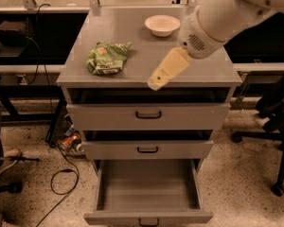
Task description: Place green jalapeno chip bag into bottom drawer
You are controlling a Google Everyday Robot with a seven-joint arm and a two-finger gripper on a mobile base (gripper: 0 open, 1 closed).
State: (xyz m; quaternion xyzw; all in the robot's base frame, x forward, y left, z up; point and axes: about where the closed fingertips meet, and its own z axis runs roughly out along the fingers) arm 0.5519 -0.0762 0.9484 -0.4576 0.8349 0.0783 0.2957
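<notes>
The green jalapeno chip bag [106,57] lies wrinkled on the left part of the grey cabinet top [137,41]. The bottom drawer [146,190] is pulled out toward me and its tray is empty. My gripper [158,79], cream-coloured at the end of a thick white arm [222,18], hangs over the front edge of the cabinet top, to the right of the bag and apart from it. It holds nothing that I can see.
A white bowl [162,24] stands at the back right of the cabinet top. The two upper drawers [148,115] are nearly closed. Cables [61,178] lie on the floor at left, and an office chair base [274,141] stands at right.
</notes>
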